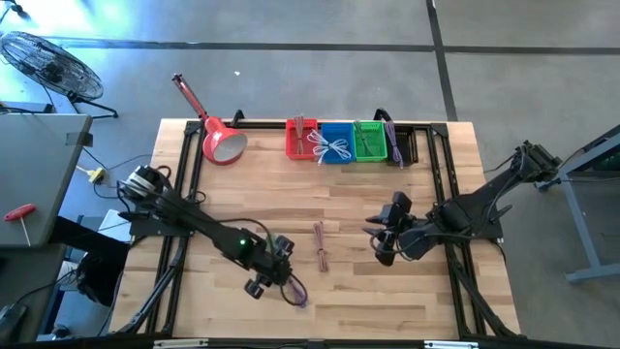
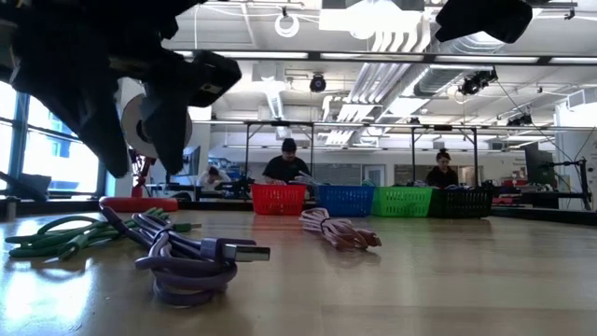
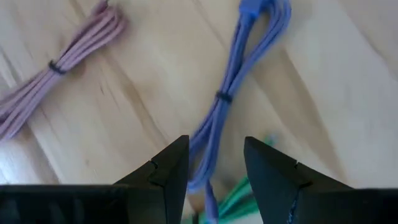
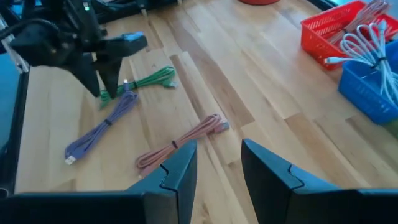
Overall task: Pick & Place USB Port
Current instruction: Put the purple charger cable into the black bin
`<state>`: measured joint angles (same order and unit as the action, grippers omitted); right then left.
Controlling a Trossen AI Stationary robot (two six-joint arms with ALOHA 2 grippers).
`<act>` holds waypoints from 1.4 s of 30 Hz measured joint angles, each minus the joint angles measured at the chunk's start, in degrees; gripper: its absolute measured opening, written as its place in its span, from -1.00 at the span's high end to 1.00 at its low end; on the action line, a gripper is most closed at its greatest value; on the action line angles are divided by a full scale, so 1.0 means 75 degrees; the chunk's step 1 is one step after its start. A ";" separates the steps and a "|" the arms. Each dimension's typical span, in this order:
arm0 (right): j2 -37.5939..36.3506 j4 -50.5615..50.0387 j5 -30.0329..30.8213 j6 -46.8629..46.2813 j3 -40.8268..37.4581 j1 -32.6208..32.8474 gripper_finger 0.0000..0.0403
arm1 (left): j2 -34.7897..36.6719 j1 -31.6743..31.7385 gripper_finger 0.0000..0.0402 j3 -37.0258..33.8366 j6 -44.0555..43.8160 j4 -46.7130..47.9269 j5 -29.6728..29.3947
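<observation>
Wrist and low views show green cable [image 4: 149, 79]; left pincer [image 3: 214, 163] open, empty, straddling purple cable [image 3: 233, 93].

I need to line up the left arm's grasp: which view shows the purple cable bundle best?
The left wrist view: the purple cable bundle runs lengthwise into the gap of the open left hand, its tie visible. The right wrist view shows it whole but distant; the low view shows its plug; the high view barely shows it.

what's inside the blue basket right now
A bundled white cable lies inside the blue basket, its loops and a plug end showing in the right wrist view. Anything beneath the cable, and the basket's floor there, is covered.
</observation>
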<state>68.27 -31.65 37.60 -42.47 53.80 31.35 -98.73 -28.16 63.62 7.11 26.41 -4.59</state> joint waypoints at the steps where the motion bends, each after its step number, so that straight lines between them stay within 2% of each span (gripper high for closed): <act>1: 0.0002 -0.0005 -0.0003 -0.0043 0.0000 0.0033 0.42 | -0.0065 0.0000 0.26 0.0009 0.0011 -0.0113 0.0005; 15: 0.0003 0.0086 0.0048 -0.0326 0.0000 0.0582 0.42 | -0.0345 0.0002 0.26 -0.0007 0.0012 -0.0525 0.0195; 37: 0.0003 0.0275 0.0191 -0.0333 0.0000 0.0627 0.42 | -0.0856 0.0024 0.26 -0.0001 0.0064 -0.0810 0.0177; 41: 0.0003 0.0544 0.0107 -0.0336 0.0000 0.0627 0.42 | -0.1232 0.0248 0.34 0.0023 0.0271 -0.0910 0.0189; 42: 0.0003 0.0601 0.0065 -0.0333 0.0000 0.0627 0.42 | -0.1379 0.0328 0.38 0.0035 0.0268 -0.0957 0.0419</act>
<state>68.29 -27.14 38.09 -44.97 53.80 36.05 -109.07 -25.70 63.89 9.13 19.23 -1.44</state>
